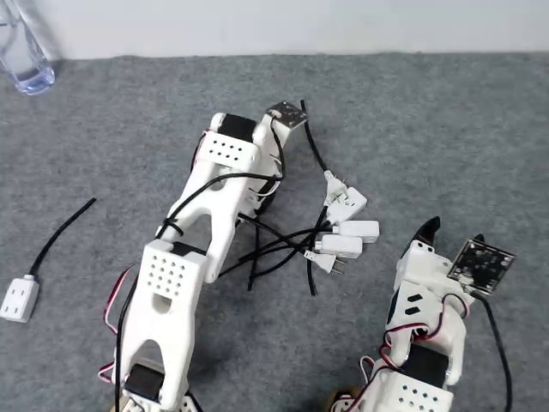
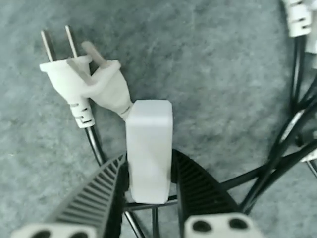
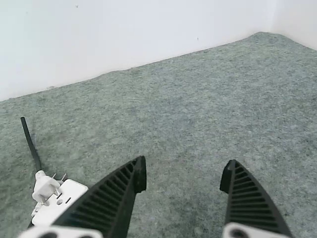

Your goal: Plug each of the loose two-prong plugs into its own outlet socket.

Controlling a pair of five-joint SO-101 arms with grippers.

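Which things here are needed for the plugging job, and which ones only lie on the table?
For the job:
- loose two-prong plugs
- white outlet block, gripped in the left claw
- outlet blocks among the cords
- lone outlet block at the table's side

Just lying about:
- clear bottle

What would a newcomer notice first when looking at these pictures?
The left gripper clamps a white outlet block in the middle of the scene, beside a tangle of black cords and loose plugs. The right gripper hangs open at the right, and a lone outlet socket lies far to the left.
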